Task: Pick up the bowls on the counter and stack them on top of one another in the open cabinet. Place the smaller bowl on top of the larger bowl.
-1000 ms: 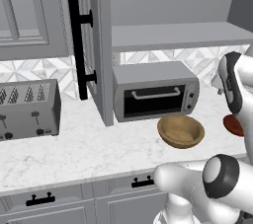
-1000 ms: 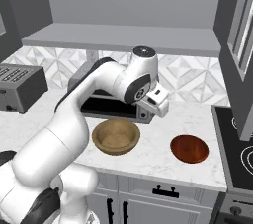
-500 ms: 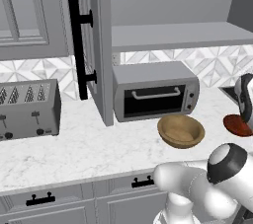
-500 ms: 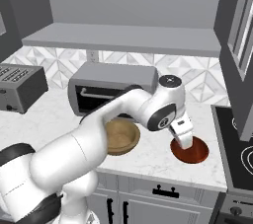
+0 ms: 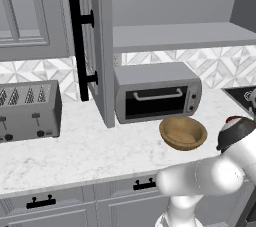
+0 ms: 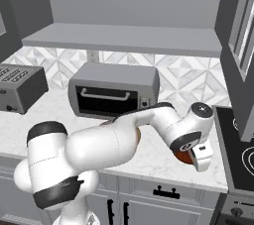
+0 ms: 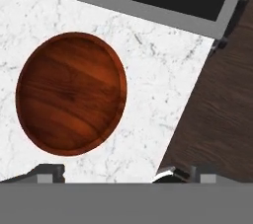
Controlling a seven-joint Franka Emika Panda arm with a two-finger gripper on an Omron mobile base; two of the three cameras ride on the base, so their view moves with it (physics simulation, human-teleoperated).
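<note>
Pincer (image 7: 111, 174) has swung beyond smaller bowl (image 7: 71, 93); open, holding nothing.

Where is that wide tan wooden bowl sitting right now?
In the left base view, the tan bowl sits on the white counter, just in front of the grey toaster oven, toward its right end.

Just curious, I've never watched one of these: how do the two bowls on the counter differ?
The larger bowl is light tan; the smaller bowl is glossy reddish-brown. The tan one sits in front of the toaster oven; the reddish one sits near the counter's end. Both are round, wooden-looking and upright.
</note>
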